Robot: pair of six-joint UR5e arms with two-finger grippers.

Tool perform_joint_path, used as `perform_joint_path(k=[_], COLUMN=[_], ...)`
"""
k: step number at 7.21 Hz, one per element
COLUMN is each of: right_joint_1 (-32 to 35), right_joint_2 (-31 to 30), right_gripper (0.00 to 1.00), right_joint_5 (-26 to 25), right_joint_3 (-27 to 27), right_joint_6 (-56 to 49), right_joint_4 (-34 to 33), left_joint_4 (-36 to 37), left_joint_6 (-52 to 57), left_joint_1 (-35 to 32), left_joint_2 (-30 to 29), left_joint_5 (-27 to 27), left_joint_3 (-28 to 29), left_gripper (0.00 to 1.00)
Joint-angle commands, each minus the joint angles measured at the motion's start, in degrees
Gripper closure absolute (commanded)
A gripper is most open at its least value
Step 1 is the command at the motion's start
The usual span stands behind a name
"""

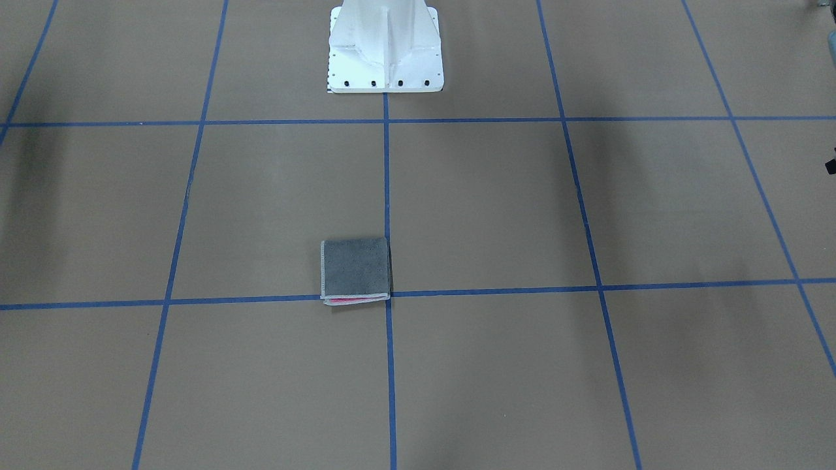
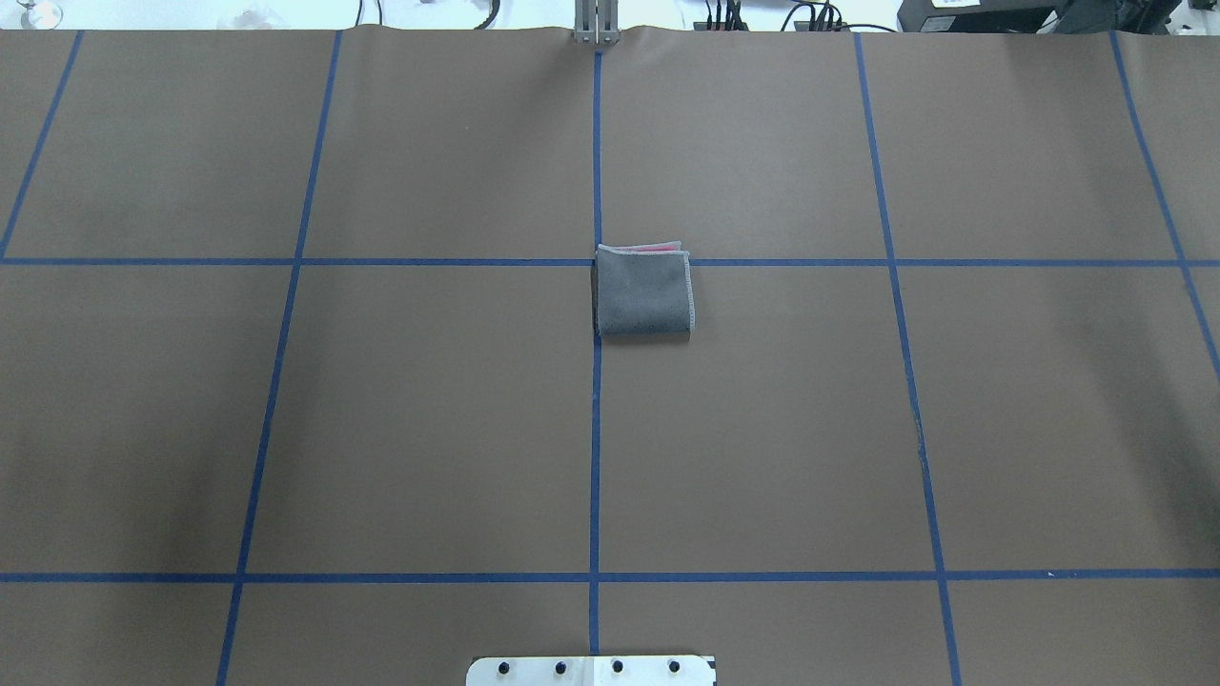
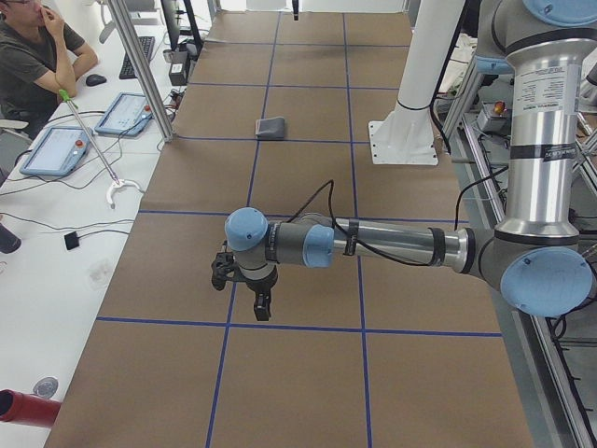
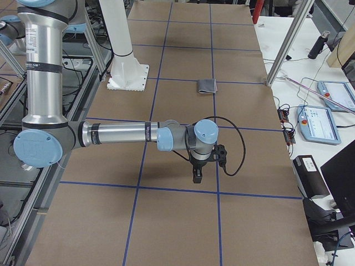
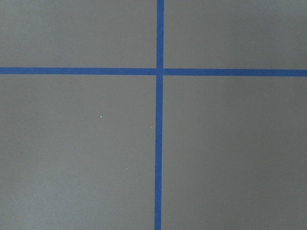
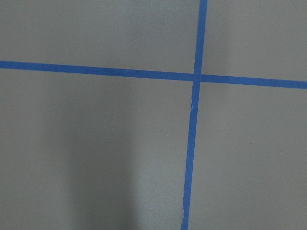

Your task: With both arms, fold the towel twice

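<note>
I see the towel point(image 2: 643, 293) lying folded into a small square on the table point(image 2: 429, 429), dark grey face up. A pink sliver and the light stitched edge show along its far side. It sits just to my right of the centre line of blue tape point(image 2: 597, 457), its far edge over a cross line, well out from the white pedestal point(image 1: 385, 52).

Both arms are well apart from it, toward the table's ends. The left arm point(image 3: 392, 245) reaches out level with the left pincer point(image 3: 260, 306) pointing down above bare table near a tape line. The right arm point(image 4: 122, 134) mirrors it, with the right pincer point(image 4: 196, 176) also pointing down. Only the side views show the pincers, so I cannot tell whether either is spread or pressed together. Both wrist cameras show only brown surface and crossing tape.

Beyond the table, a person point(image 3: 28, 56) sits at a white side table point(image 3: 47, 271) with two pendant screens point(image 3: 58, 149) and a green-handled grabber stick point(image 3: 89, 140).
</note>
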Motion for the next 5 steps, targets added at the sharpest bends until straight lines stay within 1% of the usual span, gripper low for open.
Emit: perform_joint_path(k=[1, 5], right_joint_1=[-0.2, -0.9], right_joint_2=[-1.0, -2.6], right_gripper=[0.00, 0.00], right_joint_5=[-0.1, 0.2], right_joint_3=[0.4, 1.1], right_joint_6=[0.0, -0.2], right_joint_4=[-0.1, -0.2], left_joint_4=[-0.1, -0.2], left_joint_6=[0.0, 0.0], left_joint_1=[0.0, 0.1], left_joint_2=[0.1, 0.4], left_joint_5=[-0.3, -0.6], left_joint_3=[-0.2, -0.1], left_gripper=[0.00, 0.00])
